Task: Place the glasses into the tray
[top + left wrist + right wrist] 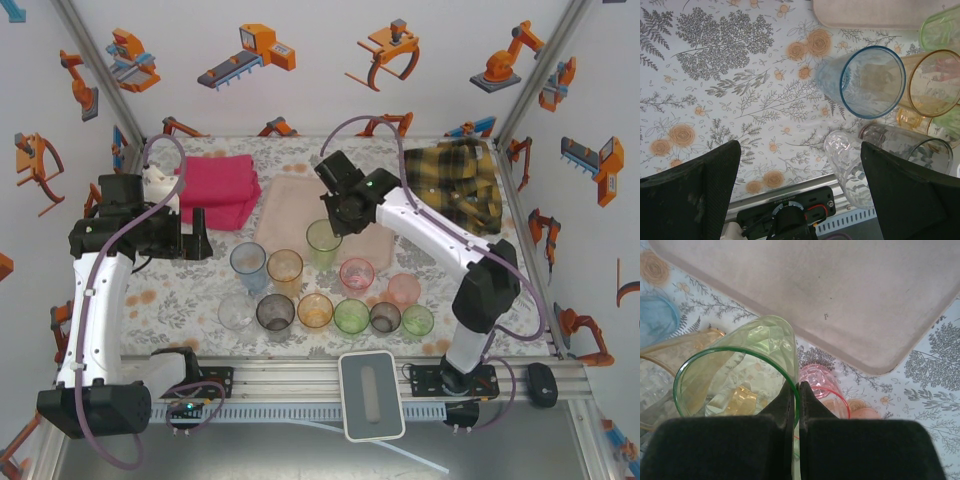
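Note:
My right gripper (pixel 336 216) (pixel 797 386) is shut on the rim of a green glass (pixel 323 241) (pixel 740 371), one finger inside and one outside. It holds the glass tilted, over the middle of the near edge of the pale pink tray (pixel 288 198) (pixel 815 290). Several more glasses stand in front of the tray, among them blue (pixel 248 261) (pixel 872 82), orange (pixel 285 267), pink (pixel 357 273) (pixel 821 382), clear (pixel 236 312) (pixel 850 170) and smoky grey (pixel 275 313). My left gripper (pixel 198 241) (pixel 800 150) hangs open over bare table, left of the blue glass, holding nothing.
A folded magenta towel (pixel 218 185) lies left of the tray and a yellow-black plaid shirt (pixel 455 180) lies to its right. A white device (pixel 371 395) sits on the rail at the near edge. The cage posts close off both sides.

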Tool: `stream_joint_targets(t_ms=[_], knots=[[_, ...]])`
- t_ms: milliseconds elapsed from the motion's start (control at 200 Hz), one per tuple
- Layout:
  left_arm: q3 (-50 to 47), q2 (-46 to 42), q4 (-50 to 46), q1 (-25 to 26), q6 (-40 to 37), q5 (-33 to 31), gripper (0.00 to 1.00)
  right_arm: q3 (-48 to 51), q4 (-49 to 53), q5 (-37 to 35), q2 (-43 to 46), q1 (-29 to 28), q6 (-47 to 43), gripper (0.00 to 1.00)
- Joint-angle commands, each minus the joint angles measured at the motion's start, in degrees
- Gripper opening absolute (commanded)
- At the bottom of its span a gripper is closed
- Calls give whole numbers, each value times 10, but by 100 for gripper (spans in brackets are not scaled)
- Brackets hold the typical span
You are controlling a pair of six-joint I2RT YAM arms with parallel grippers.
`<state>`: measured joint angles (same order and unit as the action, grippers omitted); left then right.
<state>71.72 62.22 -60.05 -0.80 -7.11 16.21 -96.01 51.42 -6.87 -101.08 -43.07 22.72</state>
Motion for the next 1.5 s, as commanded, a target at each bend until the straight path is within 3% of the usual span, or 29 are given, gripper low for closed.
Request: stream_joint_targets(t_ms=[0,320,656,951,1497], knots=[[7,-7,-13,-3,2,10,97,-34,20,5,29,11,-13,0],[2,-15,-13,-3,-1,10,97,-62,62,-17,72,80,-42,0],[1,-11,-13,-4,0,18,97,36,54,-28,152,168,-56,0],[-1,-5,-13,-3,1,20,97,128,-1,-17,167,193,-42,0],[1,-3,-14,-7,2,20,97,191,-74,-22,128,203,-33,0]])
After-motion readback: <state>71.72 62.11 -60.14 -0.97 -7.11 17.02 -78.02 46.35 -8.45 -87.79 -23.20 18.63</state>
